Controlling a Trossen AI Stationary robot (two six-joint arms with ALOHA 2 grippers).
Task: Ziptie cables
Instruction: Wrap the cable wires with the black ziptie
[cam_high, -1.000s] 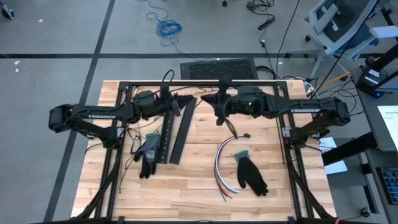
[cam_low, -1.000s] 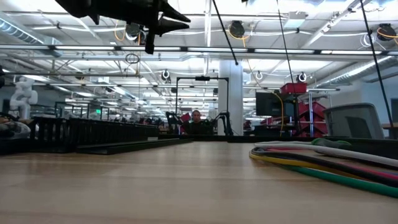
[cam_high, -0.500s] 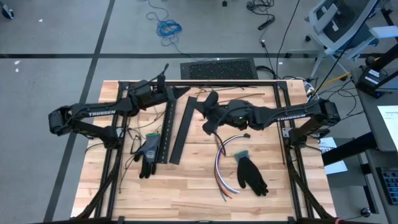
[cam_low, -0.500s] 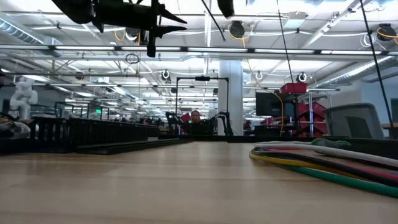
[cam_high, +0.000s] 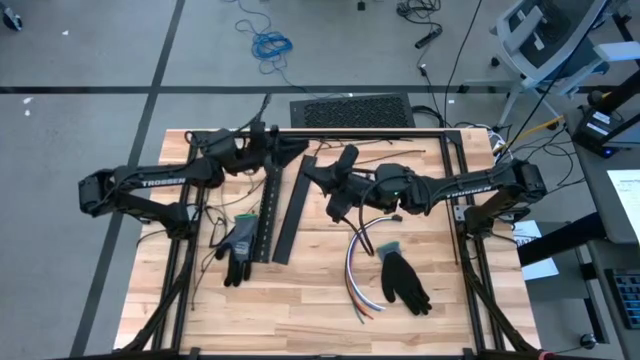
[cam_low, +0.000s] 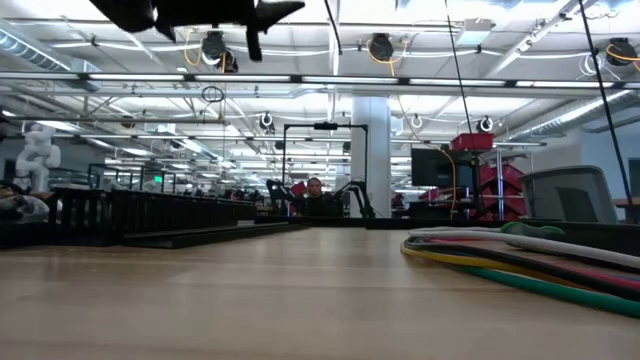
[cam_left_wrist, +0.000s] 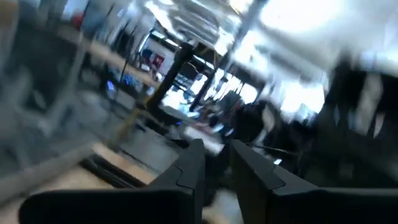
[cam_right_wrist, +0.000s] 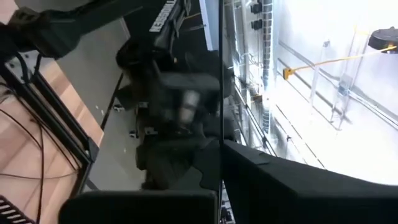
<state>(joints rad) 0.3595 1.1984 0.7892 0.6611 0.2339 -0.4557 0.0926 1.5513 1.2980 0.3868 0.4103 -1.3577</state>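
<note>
Pale wooden planks make up the worktop (cam_high: 300, 300), ringed by a black metal frame, with a large workshop hall beyond it. On it the cables (cam_high: 358, 268), a loose curved bundle of thin white, grey, orange, blue and green wires, lie just beside a dark work glove (cam_high: 404, 280), untouched. Both arms are raised near the far edge. The left tool (cam_high: 283, 150) hangs over the top of the black slotted strip (cam_high: 266, 210), its fingers a narrow slit apart and apparently holding nothing, though the blurred wrist view leaves that unsure. The right tool (cam_high: 312, 173) is clenched, pointing toward the left one. The two tools sit near each other, so a careless swing could knock them together or snag the dangling black strands.
</note>
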